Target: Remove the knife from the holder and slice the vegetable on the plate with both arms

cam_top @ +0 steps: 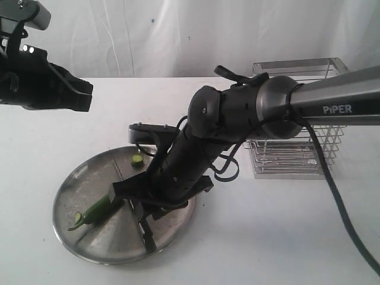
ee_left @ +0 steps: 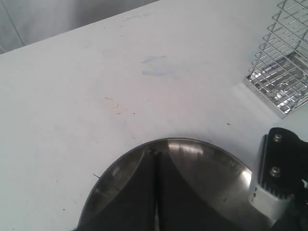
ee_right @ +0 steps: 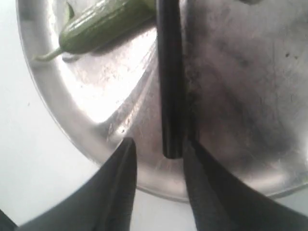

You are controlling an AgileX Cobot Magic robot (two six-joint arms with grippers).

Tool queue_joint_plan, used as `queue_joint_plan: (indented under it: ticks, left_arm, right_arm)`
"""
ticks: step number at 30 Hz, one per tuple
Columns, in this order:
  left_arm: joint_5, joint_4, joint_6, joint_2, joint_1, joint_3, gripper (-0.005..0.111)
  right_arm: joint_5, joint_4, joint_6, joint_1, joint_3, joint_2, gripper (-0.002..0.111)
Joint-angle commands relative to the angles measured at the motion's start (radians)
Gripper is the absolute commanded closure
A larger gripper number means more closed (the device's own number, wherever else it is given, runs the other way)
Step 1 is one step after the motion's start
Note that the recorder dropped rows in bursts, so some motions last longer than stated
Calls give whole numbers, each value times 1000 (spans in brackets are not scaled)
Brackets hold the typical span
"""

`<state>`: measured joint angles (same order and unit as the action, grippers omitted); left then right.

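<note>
Two slices are lying cut on the plate [cam_top: 66, 193]; most of the vegetable [cam_top: 96, 209] is waiting whole. The right pincer [ee_right: 160, 142] is standing half open around the knife [ee_right: 170, 82] handle, apparently not clamping; the left pincer [ee_left: 155, 161] is hanging closed, empty.

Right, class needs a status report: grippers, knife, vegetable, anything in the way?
Left gripper shut, raised. Right gripper open, astride knife handle on plate. Vegetable beside it, slices apart. Nothing seen obstructing.

One plate [cam_top: 76, 178], holder [cam_top: 330, 148], knife [ee_right: 171, 86], vegetable [cam_top: 98, 208]; two arms [cam_top: 332, 98]
</note>
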<state>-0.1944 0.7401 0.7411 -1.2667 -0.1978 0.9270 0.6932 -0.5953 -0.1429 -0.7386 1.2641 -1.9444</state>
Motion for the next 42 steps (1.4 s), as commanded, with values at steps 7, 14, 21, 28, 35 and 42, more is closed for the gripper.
queue_joint_plan:
  ticks: [7,14,21,28,35,42]
  left_arm:
    - [-128,-55,-16,11,-5,-9,107]
    - [26,-57,-149,88,43,-160,107]
    - [241,-54,-335,297,184,-400,107]
    - [266,-66,-315,711,186,-532,107]
    - [354,-62,-293,1039,186,-655,107]
    - [-88,-68,-293,1092,186,-660,107]
  right_arm:
    - [78,199,-15,3,45,68,62]
    - [109,877,274,18,100,328,99]
    - [216,1122,488,282,76,575,108]
    - [-151,1194,670,533,-222,974,108]
    - [-540,1379,701,549,-635,1415,108]
    - [-322,1356,709,549,-718,1598,108]
